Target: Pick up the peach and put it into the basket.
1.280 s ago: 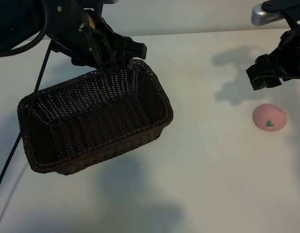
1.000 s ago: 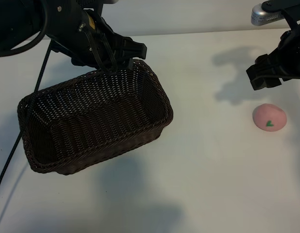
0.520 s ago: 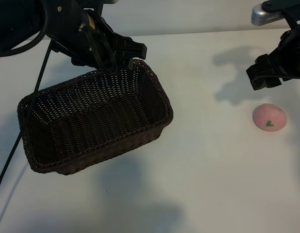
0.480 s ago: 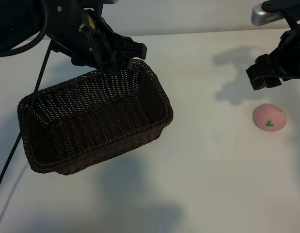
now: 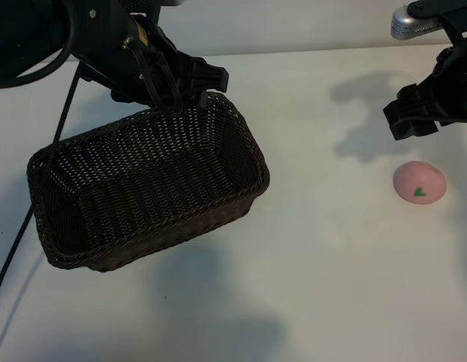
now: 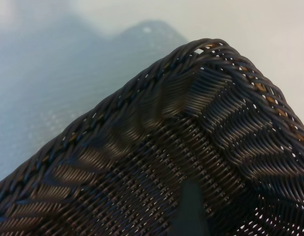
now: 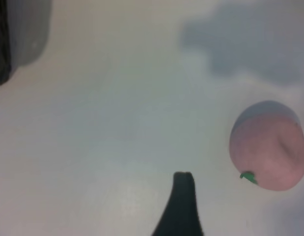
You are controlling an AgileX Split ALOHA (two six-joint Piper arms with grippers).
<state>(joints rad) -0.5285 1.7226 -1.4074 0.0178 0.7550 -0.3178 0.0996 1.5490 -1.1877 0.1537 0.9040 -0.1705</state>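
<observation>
The peach (image 5: 419, 183), a small pink ball with a green leaf mark, lies on the white table at the right. My right gripper (image 5: 414, 121) hangs open just behind and above it, not touching it. The right wrist view has the peach (image 7: 269, 147) off to one side of a single dark fingertip (image 7: 183, 179). The dark brown wicker basket (image 5: 142, 226) sits at the left. My left gripper (image 5: 189, 102) stands open at its far right corner. The left wrist view is filled by that corner of the braided rim (image 6: 156, 73), with one finger (image 6: 191, 209) inside the wall.
A black cable (image 5: 37, 204) runs down the table's left side past the basket. Bare white table (image 5: 331, 249) lies between the basket and the peach and toward the front. Shadows of the arms fall on it.
</observation>
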